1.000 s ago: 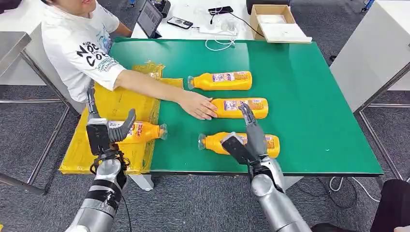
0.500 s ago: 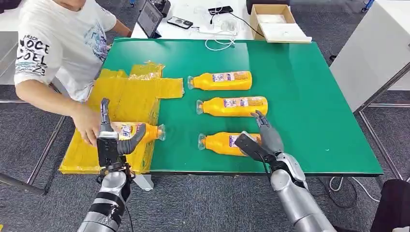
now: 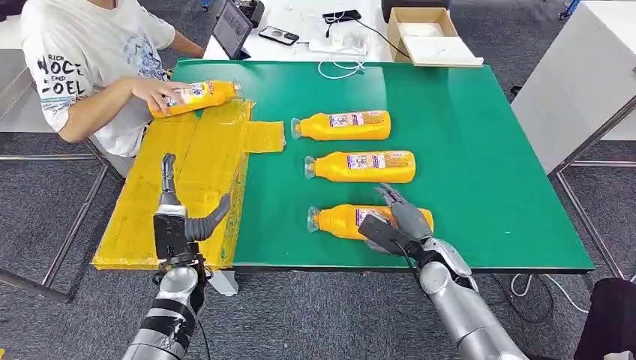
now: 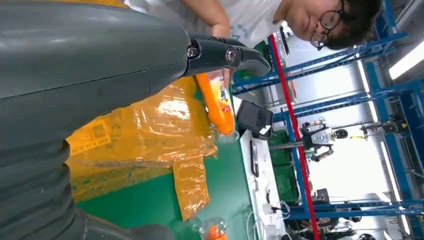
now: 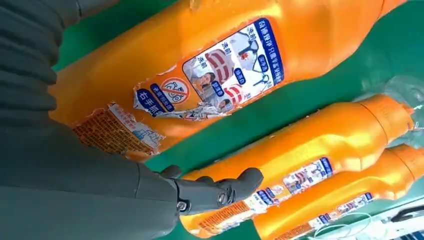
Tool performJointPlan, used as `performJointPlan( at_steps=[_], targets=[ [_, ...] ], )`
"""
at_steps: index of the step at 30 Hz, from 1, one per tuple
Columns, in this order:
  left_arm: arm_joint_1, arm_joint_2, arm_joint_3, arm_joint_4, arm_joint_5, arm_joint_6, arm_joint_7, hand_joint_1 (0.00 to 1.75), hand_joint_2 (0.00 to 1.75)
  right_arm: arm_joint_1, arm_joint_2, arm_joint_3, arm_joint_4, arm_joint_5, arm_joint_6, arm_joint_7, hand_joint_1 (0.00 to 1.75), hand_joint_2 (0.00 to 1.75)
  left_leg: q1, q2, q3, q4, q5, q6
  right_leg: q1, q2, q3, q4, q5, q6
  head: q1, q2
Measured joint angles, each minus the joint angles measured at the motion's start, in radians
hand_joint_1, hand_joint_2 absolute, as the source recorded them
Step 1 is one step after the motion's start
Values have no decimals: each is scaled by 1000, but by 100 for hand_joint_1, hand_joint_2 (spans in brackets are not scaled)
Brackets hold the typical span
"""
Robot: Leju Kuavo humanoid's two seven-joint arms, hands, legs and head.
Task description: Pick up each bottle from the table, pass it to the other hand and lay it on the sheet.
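On the green surface (image 3: 487,150), three orange bottles lie on their sides; the nearest bottle (image 3: 341,221) sits under the right robot hand (image 3: 397,225), whose fingers are spread over it, not clamped. The left robot hand (image 3: 176,217) hovers empty, fingers apart, above the yellow sheet (image 3: 195,157). A person's hand (image 3: 154,94) holds a fourth bottle (image 3: 195,96) at the sheet's far edge.

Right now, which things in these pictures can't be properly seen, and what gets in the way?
- Nearest bottle: head view, its wide end hidden under the right hand.
- Fourth bottle: head view, a person's hand covers its end.
- Bottle labels: head view, print too small to read.
- Yellow sheet: left wrist view, partly blocked by the left hand.
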Motion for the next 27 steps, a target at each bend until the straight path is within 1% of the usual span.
performJointPlan(
  at_steps=[27],
  targets=[
    [0, -2, 0, 6, 0, 0, 0, 0, 175, -13, -6, 16, 25, 0, 0, -1, 0, 175, 0, 0, 1, 0, 0, 0, 0, 0, 1, 0, 0, 0, 0, 0]
  ],
)
